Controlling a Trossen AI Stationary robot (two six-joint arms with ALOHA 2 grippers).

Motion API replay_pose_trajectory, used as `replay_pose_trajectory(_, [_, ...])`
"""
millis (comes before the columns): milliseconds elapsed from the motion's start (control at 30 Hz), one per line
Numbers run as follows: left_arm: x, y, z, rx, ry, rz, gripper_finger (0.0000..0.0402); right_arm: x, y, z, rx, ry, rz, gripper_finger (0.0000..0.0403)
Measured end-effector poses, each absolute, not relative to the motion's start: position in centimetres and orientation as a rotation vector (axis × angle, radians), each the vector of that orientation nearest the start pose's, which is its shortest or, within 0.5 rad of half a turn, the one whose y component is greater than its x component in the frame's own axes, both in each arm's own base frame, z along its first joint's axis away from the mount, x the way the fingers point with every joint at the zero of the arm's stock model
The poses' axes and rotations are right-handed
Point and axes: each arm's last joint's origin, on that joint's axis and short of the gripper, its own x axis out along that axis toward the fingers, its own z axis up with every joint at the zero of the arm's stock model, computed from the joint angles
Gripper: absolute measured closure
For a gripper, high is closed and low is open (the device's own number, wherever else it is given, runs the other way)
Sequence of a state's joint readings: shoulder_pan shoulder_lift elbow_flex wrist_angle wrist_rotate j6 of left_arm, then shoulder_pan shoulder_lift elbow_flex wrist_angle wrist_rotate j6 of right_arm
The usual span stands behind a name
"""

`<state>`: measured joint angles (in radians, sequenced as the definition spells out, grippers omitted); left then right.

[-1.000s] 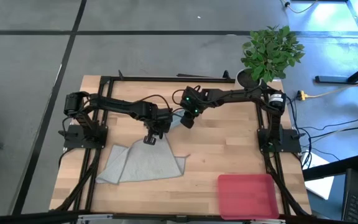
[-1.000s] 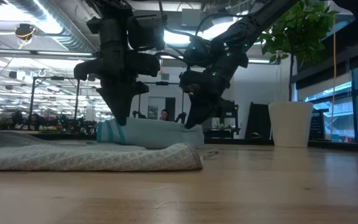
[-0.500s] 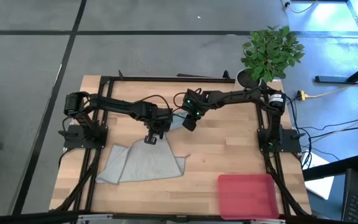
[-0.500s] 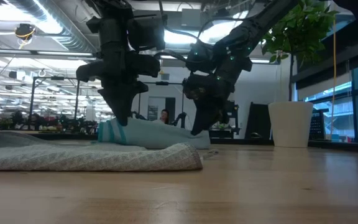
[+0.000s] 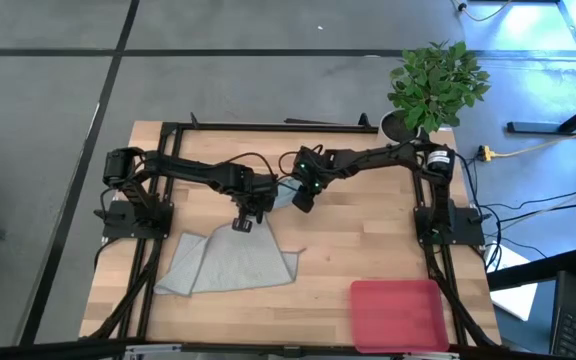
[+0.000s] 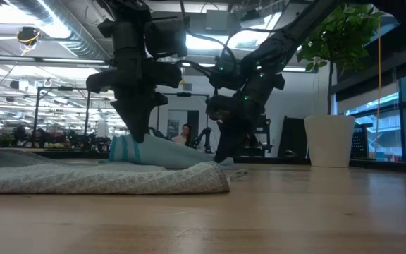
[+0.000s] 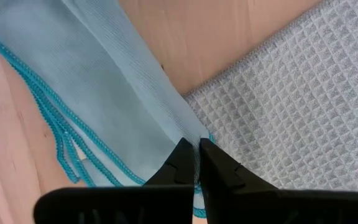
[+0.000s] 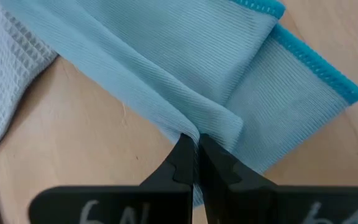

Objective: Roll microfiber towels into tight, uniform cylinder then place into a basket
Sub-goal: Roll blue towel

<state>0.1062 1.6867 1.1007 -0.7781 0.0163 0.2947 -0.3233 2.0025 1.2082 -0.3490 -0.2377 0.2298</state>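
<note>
Teal towel (image 8: pixel 185 68) pinched in both the left end effector (image 7: pixel 196 163) and right end effector (image 8: pixel 196 158) (grey towel (image 5: pixel 230 265) alongside)

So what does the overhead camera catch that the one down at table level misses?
Only the high view shows the pink basket at the table's near right corner, and the grey towel's whole spread-out shape. Only the low view shows the room behind the table and the plant's white pot from the side. Both show the left tool and the right tool pinching the teal towel, plus the leafy plant.
</note>
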Motion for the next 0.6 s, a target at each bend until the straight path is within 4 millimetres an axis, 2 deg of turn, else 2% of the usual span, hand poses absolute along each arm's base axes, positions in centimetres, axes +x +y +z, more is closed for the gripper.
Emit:
replay_pose_trajectory(167, [30.6, 3.3, 18.6, 0.159, 1.363, -0.104, 0.0401, 36.7, -11.6, 12.2, 0.526, 1.097, -0.204, 0.0393])
replay_pose_trajectory(367, [30.4, 3.8, 18.5, 0.170, 1.391, 0.042, 0.0401, 36.7, -11.5, 12.1, 0.533, 1.101, -0.194, 0.0393])
replay_pose_trajectory(600, [30.4, 5.2, 18.3, 0.106, 1.392, 0.173, 0.0401, 36.7, -11.3, 12.0, 0.530, 1.108, -0.192, 0.0393])
